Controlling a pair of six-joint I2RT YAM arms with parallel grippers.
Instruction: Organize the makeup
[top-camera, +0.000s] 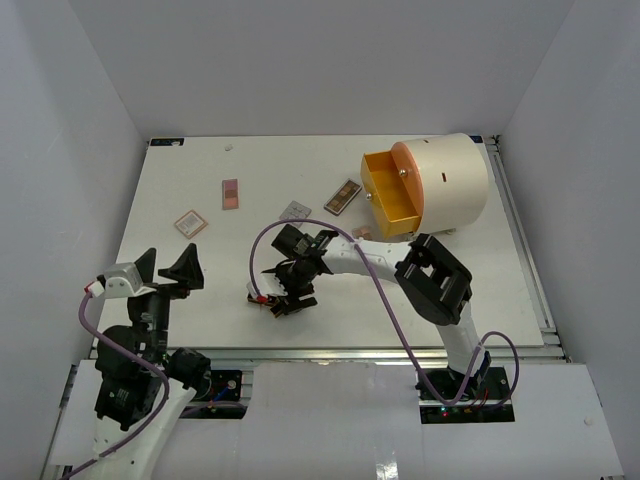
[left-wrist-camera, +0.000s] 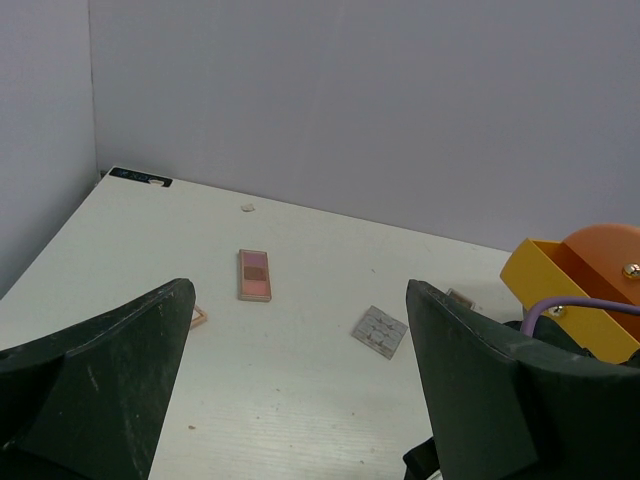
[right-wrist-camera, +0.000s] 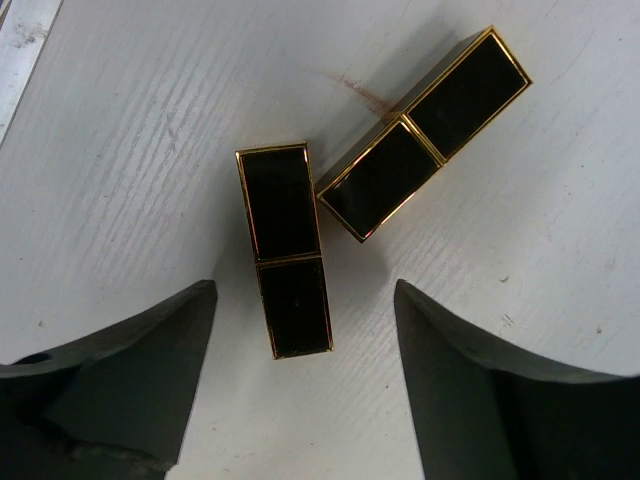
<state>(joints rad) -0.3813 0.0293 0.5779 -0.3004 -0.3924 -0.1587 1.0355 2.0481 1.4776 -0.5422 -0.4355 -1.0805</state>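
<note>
White, faintly grained tabletop (right-wrist-camera: 120, 130) carried two glossy black, gold-edged, square-sided lipstick tubes (right-wrist-camera: 285, 250) lying flat near its front, one between the spread fingers of the right gripper (right-wrist-camera: 304, 290). Farther left, the left gripper (left-wrist-camera: 300, 290) hung with fingers apart, facing flat rectangular palettes (left-wrist-camera: 255, 275) mid-table.

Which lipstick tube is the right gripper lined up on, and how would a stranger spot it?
Find the cream cylinder with the open orange drawer at the table's far right. Nearer and to its left, the right gripper hovers open over two black-and-gold lipstick tubes. The target lies in line with the gap between the fingers; its neighbour lies slanted, further out.
</note>
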